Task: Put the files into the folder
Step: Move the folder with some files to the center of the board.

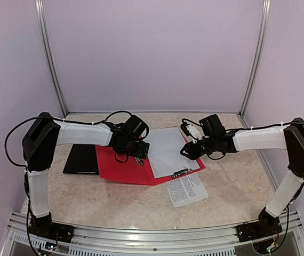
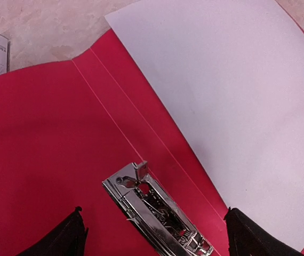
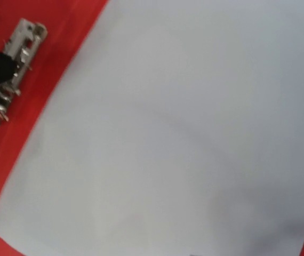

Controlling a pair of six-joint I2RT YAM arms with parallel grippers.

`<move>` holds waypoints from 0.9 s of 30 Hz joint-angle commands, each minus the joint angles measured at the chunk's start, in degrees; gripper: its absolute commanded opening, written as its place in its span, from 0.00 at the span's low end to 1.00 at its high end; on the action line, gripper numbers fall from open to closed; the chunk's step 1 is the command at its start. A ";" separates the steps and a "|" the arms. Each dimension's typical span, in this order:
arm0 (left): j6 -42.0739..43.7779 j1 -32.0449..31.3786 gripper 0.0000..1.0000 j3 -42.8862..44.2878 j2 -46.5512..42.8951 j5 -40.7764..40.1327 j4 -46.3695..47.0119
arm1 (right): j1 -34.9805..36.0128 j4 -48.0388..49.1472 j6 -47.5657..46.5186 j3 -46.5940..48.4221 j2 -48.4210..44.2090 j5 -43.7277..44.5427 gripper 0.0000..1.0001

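Marble-look table (image 1: pixel 114 202), red folder (image 1: pixel 114 169) open with a blank sheet (image 1: pixel 168 152) on its right half, printed sheet (image 1: pixel 186 189) outside just beside its near edge; left gripper (image 2: pixel 153 216) wide apart over the metal clip (image 2: pixel 136 186), right gripper (image 1: pixel 190 150) above the blank sheet, grip can't tell; mid-filing, next likely calls for gripping the metal clip.

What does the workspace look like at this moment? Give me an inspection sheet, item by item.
Surface: marbled beige table, no spills seen.
Job's things: red folder lying open; blank sheet on its right half; printed sheet on the table off the folder's near edge.
Clutter: black flat item at the folder's left edge.
Grippers: left gripper open above the folder's metal clip; right gripper over the blank sheet's right edge, jaws not readable.
Cables: black cable loops off the left arm, away from the papers.
Surroundings: pale walls, aluminium frame.
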 commanded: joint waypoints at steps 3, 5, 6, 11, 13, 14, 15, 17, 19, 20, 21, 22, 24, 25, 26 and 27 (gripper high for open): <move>-4.39 0.01 0.83 0.99 4.55 0.51 -3.18 | 0.48 1.72 1.19 -3.36 -1.49 0.91 0.29; -5.51 -0.03 0.81 0.84 5.37 1.63 -3.22 | 0.48 2.12 1.65 -4.00 -1.58 0.63 0.28; -6.19 -0.11 0.79 0.54 5.59 2.84 -2.87 | 0.48 2.36 1.83 -4.22 -1.70 0.58 0.28; -9.93 -1.84 0.79 -1.94 4.13 4.94 -0.38 | 0.65 3.24 2.94 -5.73 -2.66 -0.30 0.28; -10.47 -2.72 0.79 -2.15 3.61 4.71 -0.01 | 0.91 3.76 3.42 -6.67 -3.13 -1.36 0.28; -10.72 -2.99 0.79 -2.23 3.29 4.73 0.08 | 1.04 3.79 3.53 -7.03 -3.20 -1.51 0.28; -10.92 -3.10 0.79 -2.23 3.11 4.79 0.21 | 1.21 3.70 3.58 -7.41 -3.29 -1.53 0.28; -11.36 -3.13 0.79 -2.62 2.49 5.28 0.89 | 1.35 2.93 3.48 -8.12 -3.76 -0.70 0.27; -11.74 -3.06 0.79 -2.99 1.77 6.41 1.58 | 1.36 1.66 3.31 -8.88 -4.99 1.08 0.27; -12.06 -3.06 0.78 -3.16 1.41 7.00 1.92 | 1.40 0.93 3.05 -9.10 -5.79 1.91 0.27; -12.45 -3.12 0.78 -3.38 0.97 7.61 2.23 | 1.36 0.01 2.88 -9.09 -6.83 2.76 0.27; -12.97 -3.21 0.78 -3.79 0.71 8.35 2.76 | 1.36 -0.90 2.64 -9.04 -7.81 3.61 0.27; -14.17 -3.51 0.77 -4.53 0.16 10.26 4.41 | 1.36 -2.94 2.49 -8.73 -9.92 5.67 0.27; -15.13 -3.65 0.77 -4.86 -0.13 11.14 5.14 | 1.36 -3.96 2.44 -8.53 -10.77 6.69 0.28; -15.86 -3.93 0.76 -4.96 -0.20 12.05 5.95 | 1.36 -4.90 2.45 -8.36 -11.51 7.49 0.28; -16.54 -4.25 0.76 -4.92 -0.18 12.98 6.60 | 1.36 -5.77 2.34 -8.17 -11.95 8.09 0.28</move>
